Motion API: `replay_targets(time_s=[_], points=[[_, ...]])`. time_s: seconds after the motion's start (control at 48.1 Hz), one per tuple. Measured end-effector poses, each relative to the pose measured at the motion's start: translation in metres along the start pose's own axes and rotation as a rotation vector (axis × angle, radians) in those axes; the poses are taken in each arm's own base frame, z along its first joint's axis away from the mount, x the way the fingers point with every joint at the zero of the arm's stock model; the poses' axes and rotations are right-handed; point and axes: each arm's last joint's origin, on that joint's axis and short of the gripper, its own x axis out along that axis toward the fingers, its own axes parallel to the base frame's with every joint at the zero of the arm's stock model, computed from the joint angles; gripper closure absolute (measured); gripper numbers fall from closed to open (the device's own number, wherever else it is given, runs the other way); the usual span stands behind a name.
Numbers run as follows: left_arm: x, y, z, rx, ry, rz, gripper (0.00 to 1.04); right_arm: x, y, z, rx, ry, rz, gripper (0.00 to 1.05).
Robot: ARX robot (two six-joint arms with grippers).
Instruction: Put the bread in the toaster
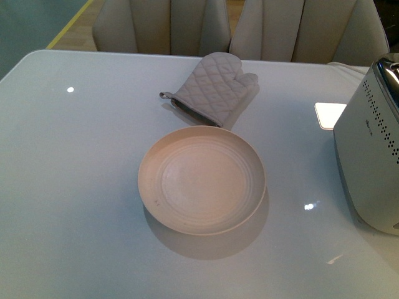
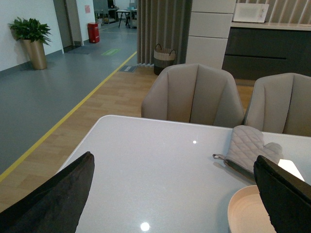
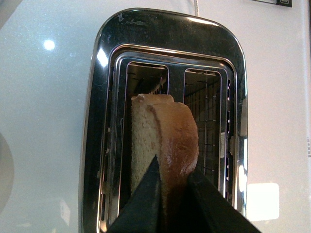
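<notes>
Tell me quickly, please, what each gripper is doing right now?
Left gripper: open, holding nothing, above the table.
Right gripper: closed on the bread, over the toaster.

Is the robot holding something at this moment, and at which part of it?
The right pincer holds the bread by its near edge, above the toaster. The left pincer holds nothing.
</notes>
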Motion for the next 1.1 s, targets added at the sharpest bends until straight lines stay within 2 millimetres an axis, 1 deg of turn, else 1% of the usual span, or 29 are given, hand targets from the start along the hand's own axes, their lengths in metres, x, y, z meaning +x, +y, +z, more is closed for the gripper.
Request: replay_targets(time_s=[0.166,0.208,0.291,0.312,0.354,0.374,0.437,0.499,0.562,0.603,0.687,0.728,0.749,0.791,0.811,0.853,0.874,0.915,0.957,1.019,1.103], points=[[0.0,0.0,0.0,0.0,0.0,0.0,0.07,0.003,0.0,-0.011,0.027,-0.01,0.014,0.68],[0.0,0.0,0.0,0.0,0.0,0.0,0.07,0.003,-0.001,-0.014,0.04,-0.015,0.029,0.61],[0.0,0.0,0.0,0.0,0.0,0.0,0.07,-0.001,-0.003,-0.018,0.056,-0.036,0.026,0.51],[0.0,0.0,0.0,0.0,0.0,0.0,0.07,-0.004,-0.005,-0.02,0.069,-0.054,0.026,0.46],[0.0,0.0,0.0,0.0,0.0,0.0,0.07,-0.011,-0.008,-0.021,0.086,-0.083,0.023,0.39],[0.0,0.0,0.0,0.0,0.0,0.0,0.07,-0.012,-0.009,-0.022,0.088,-0.093,0.021,0.37],[0.0,0.0,0.0,0.0,0.0,0.0,0.07,-0.026,-0.014,-0.023,0.109,-0.168,0.01,0.27],[0.0,0.0,0.0,0.0,0.0,0.0,0.07,-0.036,-0.018,-0.023,0.13,-0.223,0.014,0.2],[0.0,0.0,0.0,0.0,0.0,0.0,0.07,-0.054,-0.023,-0.027,0.158,-0.306,0.02,0.1],[0.0,0.0,0.0,0.0,0.0,0.0,0.07,-0.068,-0.027,-0.03,0.182,-0.378,0.01,0.07],[0.0,0.0,0.0,0.0,0.0,0.0,0.07,-0.104,-0.035,-0.042,0.232,-0.549,-0.015,0.09],[0.0,0.0,0.0,0.0,0.0,0.0,0.07,-0.114,-0.038,-0.048,0.226,-0.73,0.091,0.18],[0.0,0.0,0.0,0.0,0.0,0.0,0.07,-0.116,-0.037,-0.051,0.217,-0.783,0.124,0.22],[0.0,0.0,0.0,0.0,0.0,0.0,0.07,-0.115,-0.033,-0.062,0.193,-0.872,0.183,0.32],[0.0,0.0,0.0,0.0,0.0,0.0,0.07,-0.115,-0.032,-0.064,0.191,-0.877,0.186,0.34],[0.0,0.0,0.0,0.0,0.0,0.0,0.07,-0.108,-0.027,-0.078,0.186,-0.873,0.199,0.44],[0.0,0.0,0.0,0.0,0.0,0.0,0.07,-0.106,-0.026,-0.083,0.185,-0.866,0.199,0.48],[0.0,0.0,0.0,0.0,0.0,0.0,0.07,-0.102,-0.019,-0.095,0.198,-0.847,0.173,0.58],[0.0,0.0,0.0,0.0,0.0,0.0,0.07,-0.102,-0.016,-0.101,0.195,-0.846,0.182,0.64],[0.0,0.0,0.0,0.0,0.0,0.0,0.07,-0.103,-0.011,-0.109,0.186,-0.854,0.201,0.74],[0.0,0.0,0.0,0.0,0.0,0.0,0.07,-0.101,-0.01,-0.123,0.19,-0.857,0.195,0.94]])
